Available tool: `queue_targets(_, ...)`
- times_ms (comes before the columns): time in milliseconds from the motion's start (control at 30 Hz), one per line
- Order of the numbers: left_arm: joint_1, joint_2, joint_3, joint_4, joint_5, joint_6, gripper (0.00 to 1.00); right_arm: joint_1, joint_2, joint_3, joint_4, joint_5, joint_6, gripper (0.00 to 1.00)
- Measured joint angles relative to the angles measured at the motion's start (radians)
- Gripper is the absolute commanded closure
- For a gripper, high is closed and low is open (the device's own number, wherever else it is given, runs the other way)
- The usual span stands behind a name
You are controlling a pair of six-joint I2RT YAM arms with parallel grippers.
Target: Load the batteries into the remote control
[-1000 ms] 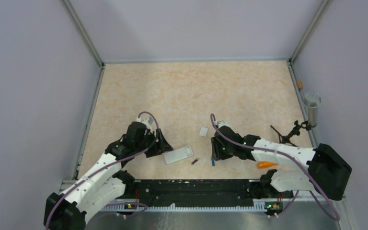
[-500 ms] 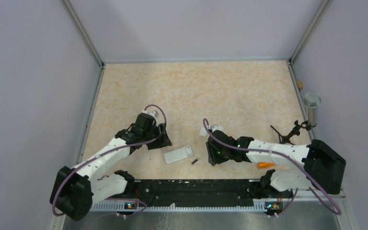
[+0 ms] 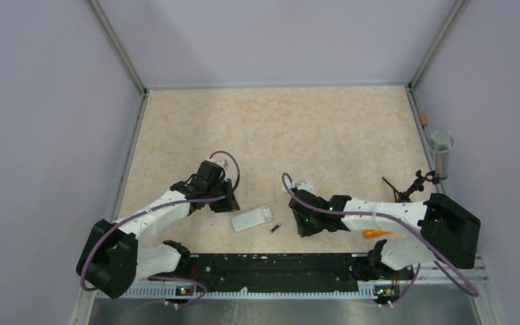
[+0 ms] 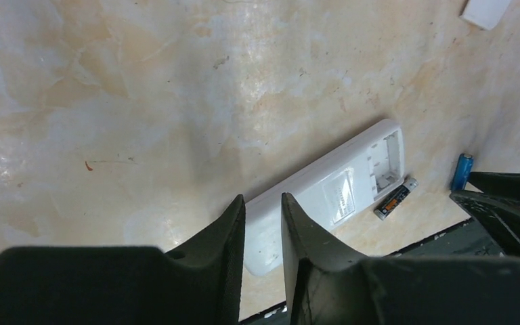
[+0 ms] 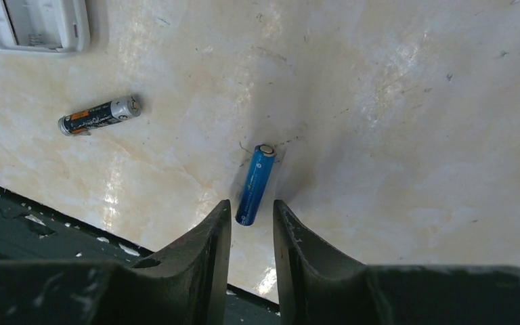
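Your left hand hovers with its two dark fingers only a narrow gap apart and nothing held between them. In its wrist view the near end of the small white rectangular remote control shows through that gap. From above, this hand sits just beside the remote's left end, and you cannot tell whether it touches.

The remote lies flat on the beige marbled table, back up. Its battery compartment is uncovered at the end away from that hand. The slim black battery, silver at one end, lies on the table just beside that open end. The slim blue battery lies a little further right, apart from the black one.

Your right hand is over the blue battery with its fingers slightly parted. The battery's near end lies between the fingertips, unclamped and resting on the table.

A small white flat piece lies further back on the table. An orange tapered object rests beside the right arm.
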Motion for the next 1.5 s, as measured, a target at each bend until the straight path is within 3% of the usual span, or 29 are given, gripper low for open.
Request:
queue_targets(433, -0.105, 0.114, -0.005, 0.018, -0.044, 0.005, 0.88, 0.024, 0.031, 0.032, -0.059, 0.042, 0.008, 0.81)
queue_targets(700, -0.14, 0.116, -0.016, 0.055, -0.041, -0.011, 0.91, 0.05, 0.073, 0.066, -0.076, 0.066, 0.003, 1.0)
queue_targets(1067, -0.187, 0.129, -0.043, 0.147, -0.008, -0.065, 0.92, 0.056, 0.087, 0.105, -0.132, 0.106, -0.033, 1.0)
queue_targets(1500, -0.245, 0.098, -0.107, 0.236, 0.014, -0.167, 0.95, 0.056, 0.078, 0.161, -0.139, 0.092, -0.204, 1.0)
